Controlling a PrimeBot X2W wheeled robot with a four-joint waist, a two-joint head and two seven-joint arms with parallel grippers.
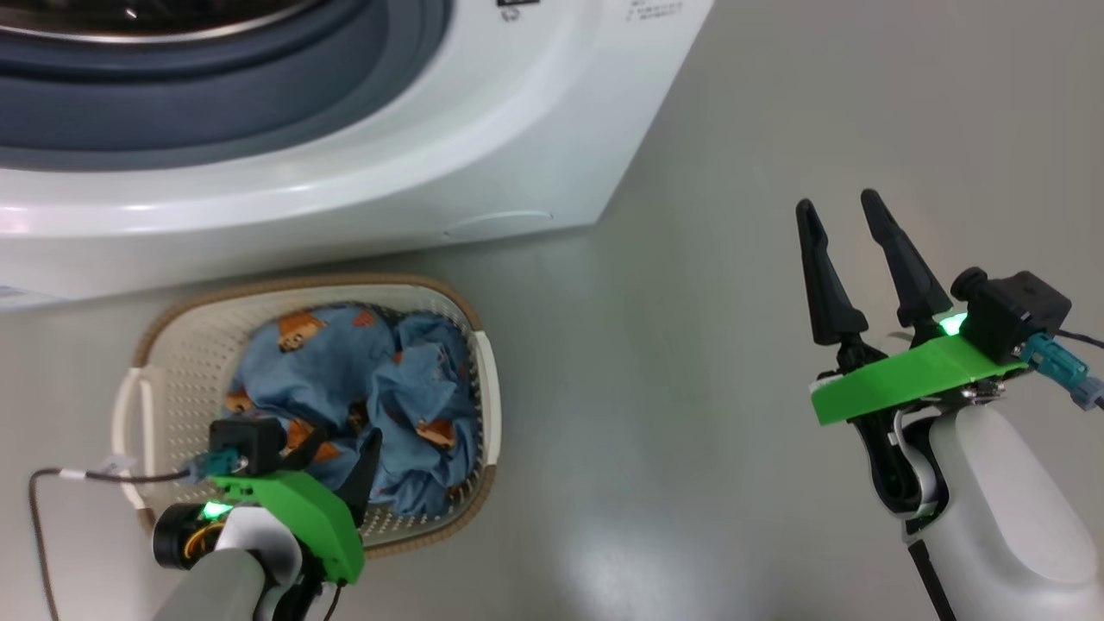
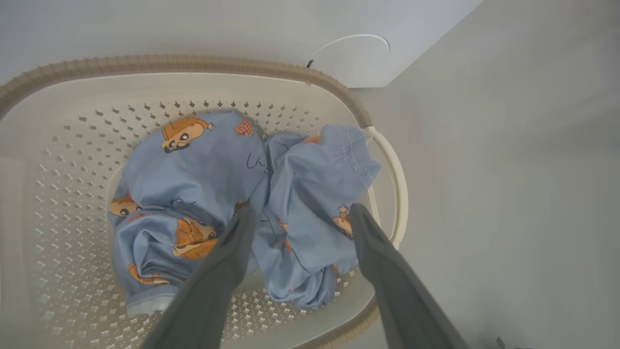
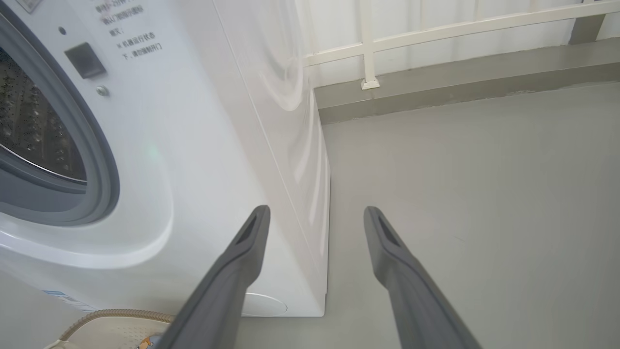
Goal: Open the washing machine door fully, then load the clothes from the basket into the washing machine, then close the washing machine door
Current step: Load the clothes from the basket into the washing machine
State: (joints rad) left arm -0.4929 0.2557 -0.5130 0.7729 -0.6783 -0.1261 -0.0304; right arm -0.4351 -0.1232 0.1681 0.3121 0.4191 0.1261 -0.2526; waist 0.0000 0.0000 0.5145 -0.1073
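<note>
The basket [image 1: 181,345] stands on the floor against the front of the washing machine [image 1: 388,164], holding the crumpled blue clothes [image 1: 371,379]. My left gripper [image 1: 345,448] points down into it. In the left wrist view this gripper [image 2: 301,213] is open, its fingertips [image 2: 242,223] low over the clothes [image 2: 213,165], one on each side of a raised fold. My right gripper [image 1: 837,211] is open and empty above bare floor, right of the machine. The machine's grey gasket [image 3: 104,184] and steel drum [image 3: 34,126] are uncovered. The washing machine door is out of view.
Grey floor [image 1: 673,362] stretches to the right of the basket and the machine. A white railing [image 3: 368,48] on a low kerb closes the far side. A thin cable [image 1: 39,517] loops beside my left wrist. A round cover [image 1: 496,224] sits at the machine's bottom corner.
</note>
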